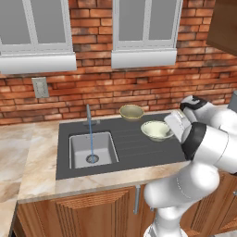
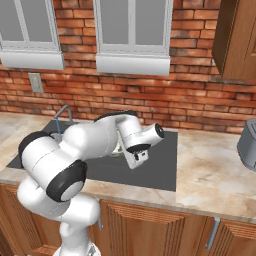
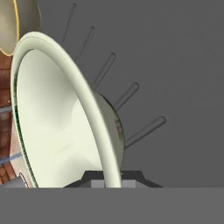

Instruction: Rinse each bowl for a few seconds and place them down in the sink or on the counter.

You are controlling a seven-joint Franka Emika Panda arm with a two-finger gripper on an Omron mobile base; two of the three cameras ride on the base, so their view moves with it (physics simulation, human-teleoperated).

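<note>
I get flat, even light across both base views, with no glare and only faint shading under the arm (image 2: 75,155). Everything looks soft and low in detail. Up close, the cream bowl (image 3: 57,127) blurs slightly at its rim.

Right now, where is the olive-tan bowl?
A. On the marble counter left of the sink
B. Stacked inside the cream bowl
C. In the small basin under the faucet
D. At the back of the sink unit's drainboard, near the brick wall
D: the olive-tan bowl sits at the drainboard's back edge by the wall, apart from the cream bowl.

Kitchen; sink (image 1: 129,146) in marble counter (image 1: 39,152); brick wall (image 1: 92,88); wooden cabinets (image 1: 92,208)
</note>
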